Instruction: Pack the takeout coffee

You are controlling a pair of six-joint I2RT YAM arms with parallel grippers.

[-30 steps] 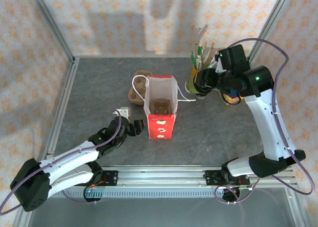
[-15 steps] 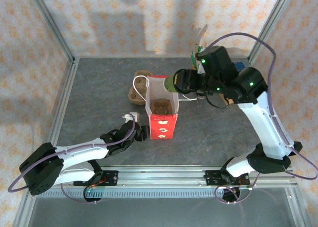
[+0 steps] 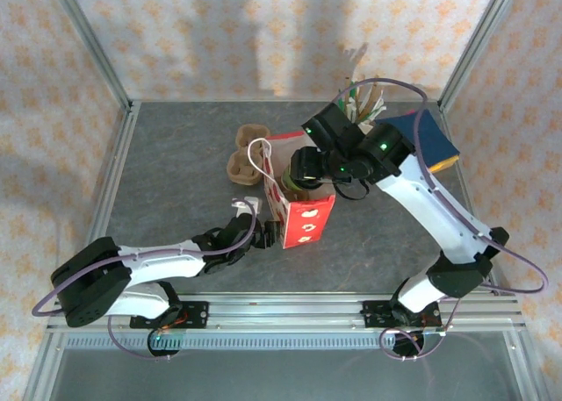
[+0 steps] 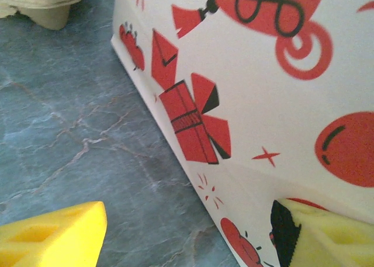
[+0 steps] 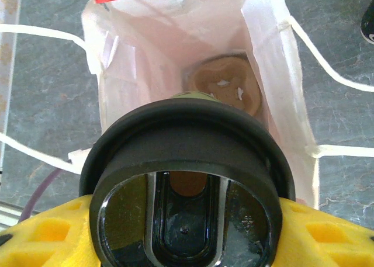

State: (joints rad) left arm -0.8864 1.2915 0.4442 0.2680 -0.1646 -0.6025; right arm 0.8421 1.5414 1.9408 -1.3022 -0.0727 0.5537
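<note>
My right tool (image 5: 187, 235) is clamped on the takeout coffee (image 5: 187, 156). Its yellow pads (image 5: 47, 238) sit on either side of the raised part of the black lid. Lid faces up at the wrist camera, with a sliver of green wall showing past its far edge. Cup hangs over the open mouth of the paper bag (image 3: 307, 221), roughly centred between the side walls. Can't tell whether its base is below the rim. Down in the bag bottom there's a brown cardboard carrier (image 5: 225, 83), well below the cup and not touching it. White cord handles (image 5: 333, 56) flop outward left and right over the desk (image 3: 176, 164). Bag stands mid-desk, red-and-white print, a bit skewed to the desk edges. My left tool (image 4: 187, 238) is low at the bag's near-left corner, jaws apart, holding nothing. Its outer pad (image 4: 52, 235) is on the desk side, clear of the bag. Its inner pad (image 4: 327, 238) lies against the printed wall and looks like contact. Far-left of the bag, just beside it, is a stack of cardboard carriers (image 3: 244, 151). Far-right are a bundle of stirrers (image 3: 360, 103) and a flat blue item (image 3: 430, 138), both apart from the bag.
</note>
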